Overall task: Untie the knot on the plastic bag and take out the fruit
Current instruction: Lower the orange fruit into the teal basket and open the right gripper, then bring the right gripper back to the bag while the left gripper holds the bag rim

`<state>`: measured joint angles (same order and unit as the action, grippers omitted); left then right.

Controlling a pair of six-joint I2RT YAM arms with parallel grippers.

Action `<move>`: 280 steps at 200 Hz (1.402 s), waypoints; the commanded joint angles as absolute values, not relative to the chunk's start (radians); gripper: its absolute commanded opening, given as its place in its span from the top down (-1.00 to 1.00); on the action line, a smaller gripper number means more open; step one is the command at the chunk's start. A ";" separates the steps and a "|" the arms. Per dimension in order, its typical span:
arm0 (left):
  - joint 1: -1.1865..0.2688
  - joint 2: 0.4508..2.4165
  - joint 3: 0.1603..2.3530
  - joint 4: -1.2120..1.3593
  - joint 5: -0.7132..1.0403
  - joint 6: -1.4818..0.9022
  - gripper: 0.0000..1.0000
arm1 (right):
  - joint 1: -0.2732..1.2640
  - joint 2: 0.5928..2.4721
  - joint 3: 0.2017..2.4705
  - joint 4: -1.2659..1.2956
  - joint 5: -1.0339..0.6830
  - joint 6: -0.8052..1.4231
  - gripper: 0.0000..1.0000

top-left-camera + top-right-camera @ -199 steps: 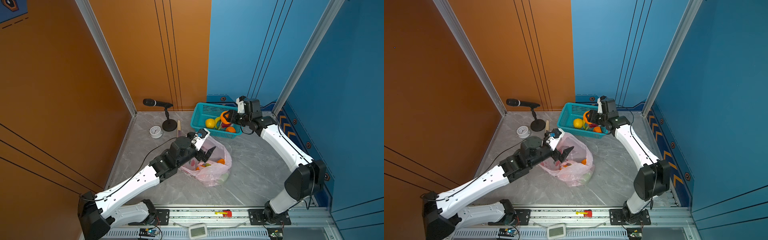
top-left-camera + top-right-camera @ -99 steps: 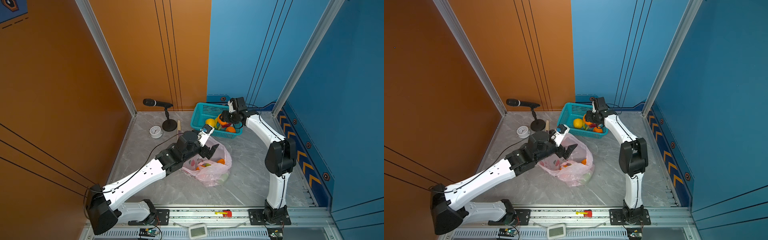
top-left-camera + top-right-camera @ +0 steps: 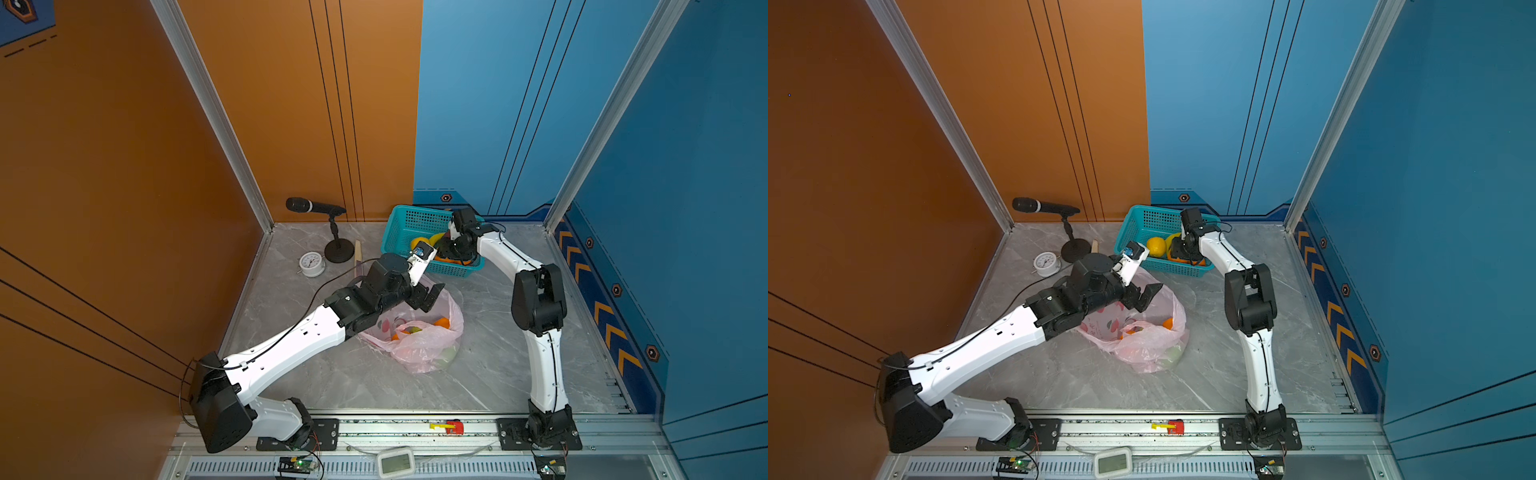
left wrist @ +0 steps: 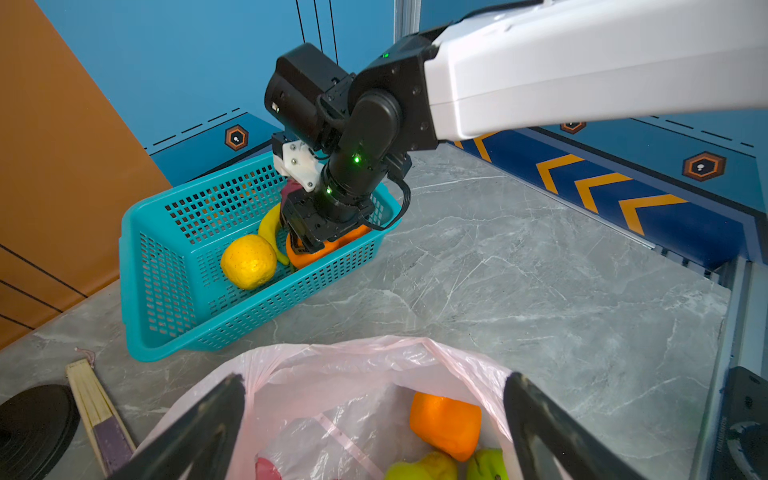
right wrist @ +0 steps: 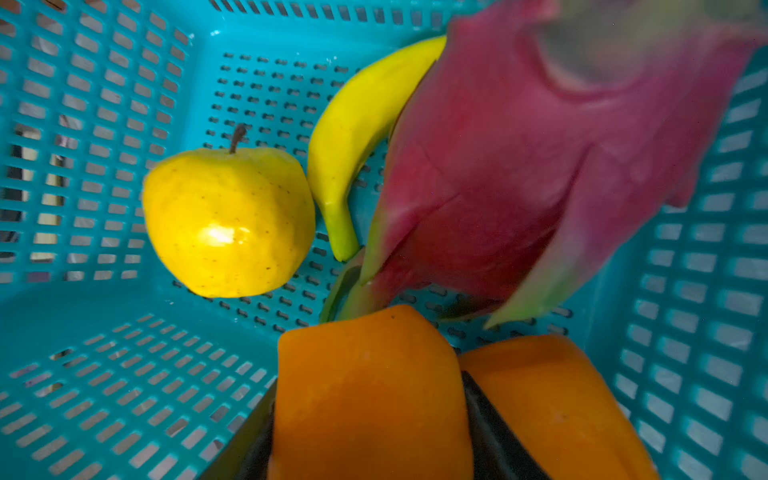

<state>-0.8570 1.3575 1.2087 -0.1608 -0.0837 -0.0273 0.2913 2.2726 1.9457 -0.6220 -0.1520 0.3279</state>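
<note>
Marble tabletop [image 4: 540, 270]; left end effector [image 4: 374, 377] spread above bag [image 4: 328, 365], right end effector [image 5: 374, 430] pinching orange [image 5: 370, 382].

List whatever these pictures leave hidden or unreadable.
- Knot: in no view; in both top views the left arm covers part of the plastic bag.
- Fruit low in the bag: left wrist view, cut by the edge.
- Right tool, shut on an orange: top views, hidden under its own wrist.
- Dragon fruit: right wrist view, blurred.
- Clock face: top view, too small.

Robot lab: wall panels [image 3: 270, 104], arm rail [image 3: 374, 428]
</note>
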 commanded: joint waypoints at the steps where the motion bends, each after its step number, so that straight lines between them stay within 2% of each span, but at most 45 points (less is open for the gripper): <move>1: -0.866 1.367 1.244 -0.213 -0.094 -0.046 -0.95 | 0.285 2.301 1.977 -0.676 -0.140 0.302 -0.07; 23: -0.868 1.366 1.244 -0.219 -0.097 -0.054 -0.95 | 0.284 2.319 1.978 -0.691 -0.144 0.302 -0.15; 58: -0.870 1.364 1.240 -0.222 -0.103 -0.061 -0.95 | 0.288 2.290 1.979 -0.695 -0.158 0.308 -0.56; 84: -0.874 1.355 1.228 -0.222 -0.110 -0.065 -0.95 | 0.287 2.239 1.980 -0.693 -0.157 0.309 -0.69; 153: -0.876 1.305 1.170 -0.231 -0.135 -0.102 -1.00 | 0.290 2.037 1.953 -0.698 -0.133 0.329 -0.79; 203: -0.874 1.281 1.114 -0.277 -0.144 -0.186 -0.81 | 0.302 1.806 1.803 -0.652 -0.136 0.352 -0.81; 232: -0.868 1.262 1.077 -0.297 -0.141 -0.245 -0.75 | 0.330 1.647 1.633 -0.604 -0.117 0.377 -0.82; 237: -0.867 1.258 1.068 -0.300 -0.142 -0.256 -0.64 | 0.338 1.619 1.607 -0.599 -0.108 0.380 -0.82; 280: -0.864 1.241 1.007 -0.364 -0.131 -0.391 -0.37 | 0.422 1.416 1.433 -0.598 -0.031 0.406 -0.83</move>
<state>-0.8658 1.2655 1.0534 -0.3065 -0.1257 -0.2920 0.3786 1.5177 1.5051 -0.6113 -0.1020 0.3710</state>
